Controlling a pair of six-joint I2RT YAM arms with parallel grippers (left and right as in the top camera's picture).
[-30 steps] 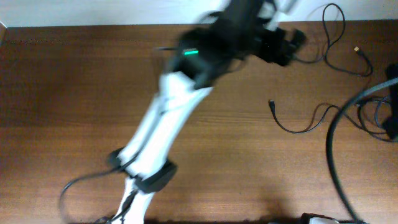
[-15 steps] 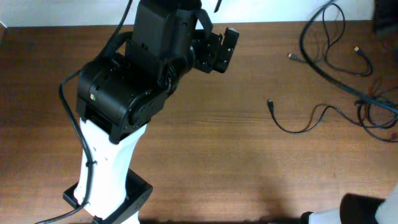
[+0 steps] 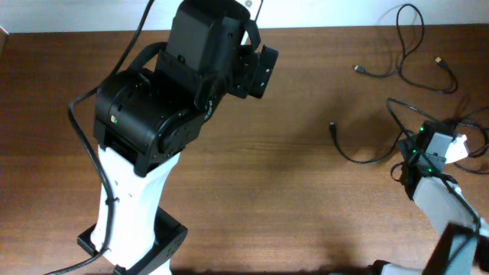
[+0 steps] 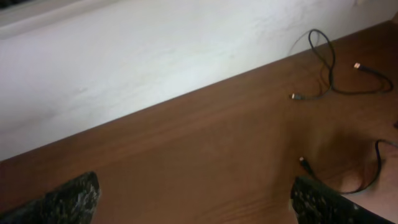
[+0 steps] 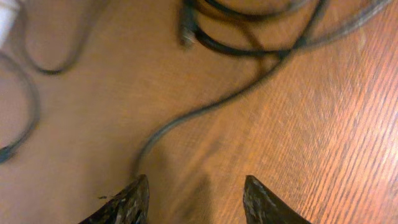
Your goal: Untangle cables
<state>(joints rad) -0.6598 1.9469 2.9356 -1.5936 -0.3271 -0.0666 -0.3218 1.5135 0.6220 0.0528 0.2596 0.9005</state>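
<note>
Thin black cables lie on the brown table at the right. One loose cable [image 3: 412,50] with a gold tip curls at the back right; it also shows in the left wrist view [image 4: 329,68]. Another cable [image 3: 365,156] with a small plug runs toward a tangle at the right edge. My left gripper [image 3: 260,70] is open and empty, held high over the table's back middle, far from the cables. My right gripper [image 5: 196,199] is open and empty just above the wood, with blurred cable strands [image 5: 205,109] lying ahead of its fingertips.
The left arm's large black and white body [image 3: 160,130] covers the left middle of the table. A white wall [image 4: 155,56] runs along the table's back edge. The right arm [image 3: 435,176] enters from the lower right corner.
The right arm has swung into view at the right edge, over the tangled cables. The left arm has stayed nearly still over the last half second, after a large sweep to the left.
</note>
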